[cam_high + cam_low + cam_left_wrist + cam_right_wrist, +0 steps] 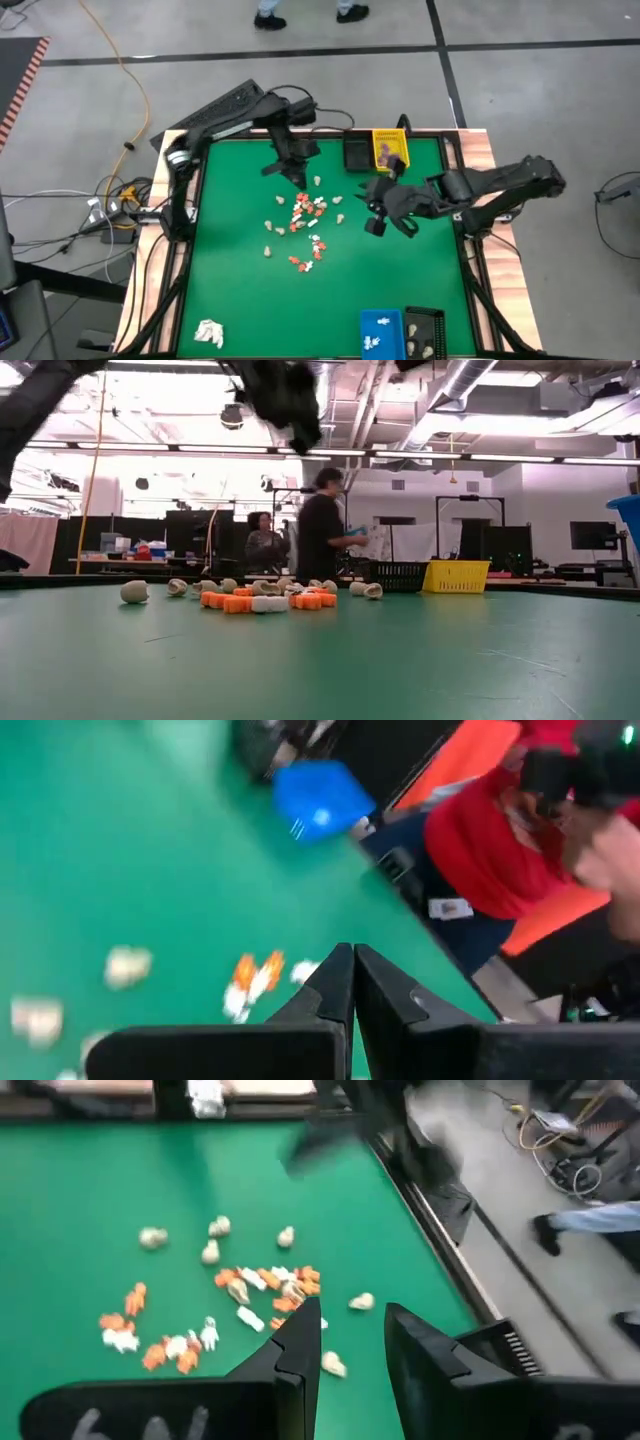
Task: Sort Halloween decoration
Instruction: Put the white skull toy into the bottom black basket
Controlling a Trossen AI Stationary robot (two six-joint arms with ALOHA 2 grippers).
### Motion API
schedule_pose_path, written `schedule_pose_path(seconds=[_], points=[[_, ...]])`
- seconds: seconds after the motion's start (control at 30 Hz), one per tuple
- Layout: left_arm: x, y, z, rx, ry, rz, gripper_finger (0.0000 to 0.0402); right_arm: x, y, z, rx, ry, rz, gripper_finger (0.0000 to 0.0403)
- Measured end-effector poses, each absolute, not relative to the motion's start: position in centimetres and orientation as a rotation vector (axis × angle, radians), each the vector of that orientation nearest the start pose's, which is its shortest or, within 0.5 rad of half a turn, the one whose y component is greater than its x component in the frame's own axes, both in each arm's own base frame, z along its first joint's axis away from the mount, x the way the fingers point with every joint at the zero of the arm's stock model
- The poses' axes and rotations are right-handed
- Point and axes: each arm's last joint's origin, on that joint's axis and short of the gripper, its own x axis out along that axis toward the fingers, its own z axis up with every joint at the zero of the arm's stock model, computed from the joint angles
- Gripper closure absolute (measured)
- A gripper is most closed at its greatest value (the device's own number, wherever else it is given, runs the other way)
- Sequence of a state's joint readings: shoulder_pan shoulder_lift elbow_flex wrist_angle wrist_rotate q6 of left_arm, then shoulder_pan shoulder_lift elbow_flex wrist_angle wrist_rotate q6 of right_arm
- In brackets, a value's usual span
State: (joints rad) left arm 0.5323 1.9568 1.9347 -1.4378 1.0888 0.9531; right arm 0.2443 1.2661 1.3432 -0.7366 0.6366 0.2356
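The Halloween decorations [305,212] are several tiny orange, white and cream pieces lying loose in a cluster mid-table, with a few strays around it; they also show in the low view [262,597] and the right wrist view [255,1285]. My left gripper [297,176] hovers above the far side of the cluster with its fingers shut [350,975] and nothing between them that I can see. My right gripper [372,210] hangs right of the cluster, open [355,1342] and empty, with its fingers pointing toward the pieces.
A yellow bin [390,148] and a black bin [356,153] stand at the far edge. A blue bin [380,330] and another black bin [425,333] stand at the near edge. A white wadded lump [208,333] lies near-left. People [320,530] stand beyond the table.
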Motion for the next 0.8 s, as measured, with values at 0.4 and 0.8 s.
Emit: schedule_pose_path(seconds=[0.4, 0.8], points=[[23.6, 4.2, 51.0, 0.346, 0.191, -0.046, 0.0401, 25.1, 1.2, 25.8, 0.079, 0.294, -0.554, 0.0296], [13.4, 1.7, 46.7, -0.041, 0.126, 0.367, 0.0401, 27.4, -4.0, 22.0, 0.112, 0.427, -0.373, 0.024]])
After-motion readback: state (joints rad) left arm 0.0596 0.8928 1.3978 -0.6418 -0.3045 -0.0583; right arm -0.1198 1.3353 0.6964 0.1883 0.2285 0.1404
